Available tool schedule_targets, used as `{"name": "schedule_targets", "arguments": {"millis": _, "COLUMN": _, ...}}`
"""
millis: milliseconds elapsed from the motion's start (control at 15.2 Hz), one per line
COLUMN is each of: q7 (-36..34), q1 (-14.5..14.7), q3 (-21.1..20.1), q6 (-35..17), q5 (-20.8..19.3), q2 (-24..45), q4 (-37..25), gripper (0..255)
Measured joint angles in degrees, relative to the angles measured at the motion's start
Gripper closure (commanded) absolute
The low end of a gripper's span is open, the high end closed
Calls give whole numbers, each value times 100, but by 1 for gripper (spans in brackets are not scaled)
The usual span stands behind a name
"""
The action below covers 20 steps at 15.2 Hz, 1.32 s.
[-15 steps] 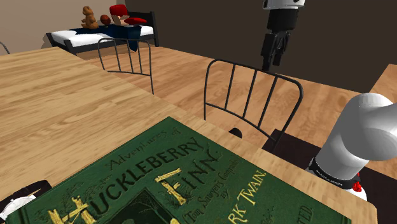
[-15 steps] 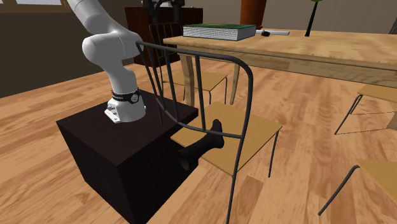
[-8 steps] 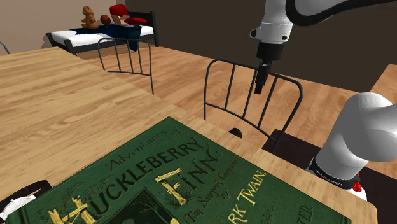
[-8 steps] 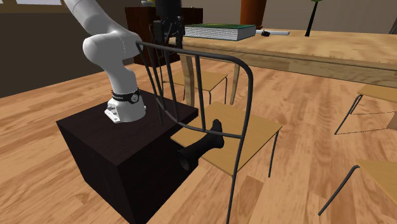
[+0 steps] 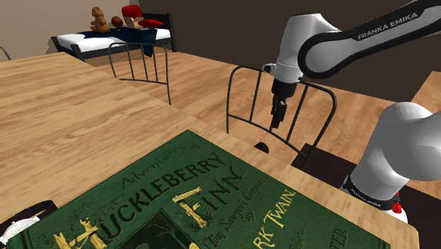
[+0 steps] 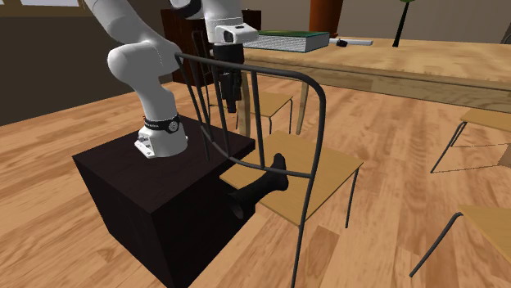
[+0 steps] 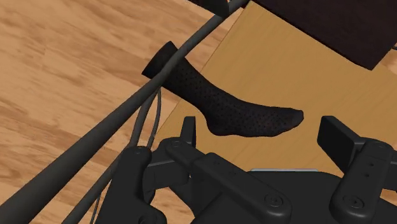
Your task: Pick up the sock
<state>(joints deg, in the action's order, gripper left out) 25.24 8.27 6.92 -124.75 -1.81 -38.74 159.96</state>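
A black sock (image 6: 260, 185) lies on the light wooden seat (image 6: 332, 168) of a black wire-backed chair (image 6: 255, 76), its cuff hanging over the seat's back edge. In the wrist view the sock (image 7: 236, 107) lies flat on the seat (image 7: 286, 63), straight below the hand, beside the chair's top rail (image 7: 121, 127). My gripper (image 7: 262, 133) is open, its fingers wide apart and touching nothing. It hangs well above the seat, level with the chair's back, in the shoulder view (image 5: 277, 119) and in the second exterior view (image 6: 231, 100).
A wooden table (image 5: 63, 106) carries a large green book (image 5: 191, 205), also seen in the second exterior view as the book (image 6: 282, 38). The dark stand (image 6: 147, 204) touches the chair. More wire chairs (image 5: 141, 60) and a bed (image 5: 106, 39) stand farther off.
The arm has swung down; the gripper dropped from high above to the level of the chair's back rail. Its fingers stayed open. The sock has not moved.
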Motion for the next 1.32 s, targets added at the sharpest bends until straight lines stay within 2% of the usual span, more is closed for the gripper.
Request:
{"name": "schedule_targets", "arguments": {"millis": 264, "q7": 788, "q1": 221, "q3": 272, "q6": -1250, "q5": -121, "q2": 771, "q4": 284, "gripper": 0}}
{"name": "schedule_targets", "arguments": {"millis": 528, "q7": 1629, "q1": 569, "q3": 577, "q6": -2613, "q5": -71, "q2": 1761, "q4": 471, "gripper": 0}}
{"name": "schedule_targets", "arguments": {"millis": 660, "q7": 2140, "q1": 852, "q3": 778, "q6": -3207, "q5": 121, "q2": 2332, "q4": 394, "gripper": 0}}
{"name": "schedule_targets", "arguments": {"millis": 792, "q7": 2845, "q1": 1245, "q3": 1019, "q6": -3775, "q5": 564, "q2": 2925, "q4": 280, "gripper": 0}}
{"name": "schedule_targets", "arguments": {"millis": 858, "q7": 3345, "q1": 1546, "q3": 1146, "q6": -4074, "q5": 1017, "q2": 3335, "q4": 139, "gripper": 0}}
{"name": "schedule_targets", "arguments": {"millis": 924, "q7": 4042, "q1": 1793, "q3": 1185, "q6": -4413, "q5": 1721, "q2": 3717, "q4": 92, "gripper": 0}}
{"name": "schedule_targets", "arguments": {"millis": 990, "q7": 4899, "q1": 1883, "q3": 1075, "q6": -4616, "q5": 2598, "q2": 4048, "q4": -42, "gripper": 0}}
{"name": "schedule_targets", "arguments": {"millis": 1056, "q7": 5823, "q1": 1812, "q3": 822, "q6": -4772, "q5": 3524, "q2": 4365, "q4": -214, "gripper": 0}}
{"name": "schedule_targets", "arguments": {"millis": 1122, "q7": 6758, "q1": 1584, "q3": 396, "q6": -4943, "q5": 4452, "q2": 4680, "q4": -390, "gripper": 0}}
{"name": "schedule_targets", "arguments": {"millis": 1320, "q7": 8045, "q1": 999, "q3": -391, "q6": -5176, "q5": 5671, "q2": 5176, "q4": -731, "gripper": 0}}
